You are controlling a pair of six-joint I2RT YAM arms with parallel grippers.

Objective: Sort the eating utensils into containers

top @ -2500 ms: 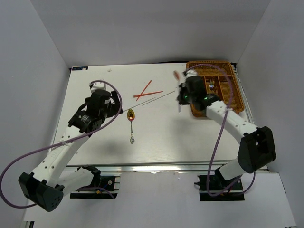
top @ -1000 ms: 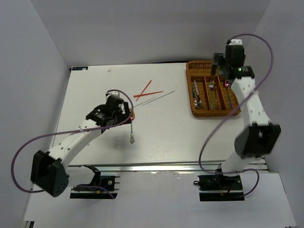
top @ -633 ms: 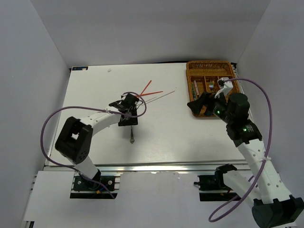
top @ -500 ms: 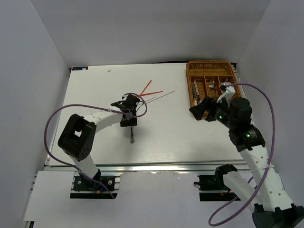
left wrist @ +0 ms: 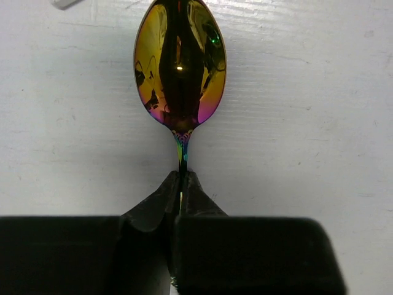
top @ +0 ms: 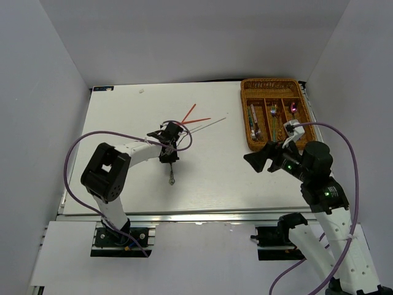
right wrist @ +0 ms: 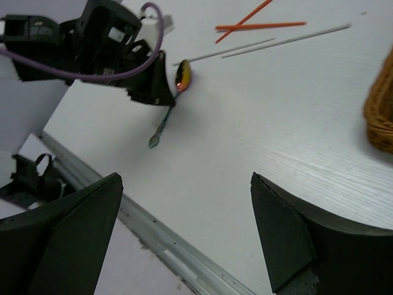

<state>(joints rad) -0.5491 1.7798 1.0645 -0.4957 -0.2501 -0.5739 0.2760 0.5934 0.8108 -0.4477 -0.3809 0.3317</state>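
Observation:
An iridescent purple-gold spoon [left wrist: 180,67] lies flat on the white table, and my left gripper [left wrist: 182,184] is shut on its thin neck just below the bowl. From above, the left gripper [top: 169,155] covers the bowl and only the spoon's handle [top: 172,173] shows. Two red chopsticks [top: 190,116] lie crossed beyond it, with two silver chopsticks [top: 207,125] beside them. The wicker tray [top: 274,145] at the far right holds several utensils in its long slots. My right gripper [top: 260,158] hovers open and empty in front of the tray.
The right wrist view looks across the table to the spoon [right wrist: 182,76], the left gripper [right wrist: 152,86], the red chopsticks [right wrist: 261,25] and the tray's corner [right wrist: 382,117]. The table's metal front rail [right wrist: 153,236] runs below the right fingers [right wrist: 67,227].
My left gripper came down over the spoon and shut on its neck. My right arm drew back from over the tray toward the near edge, its gripper now open.

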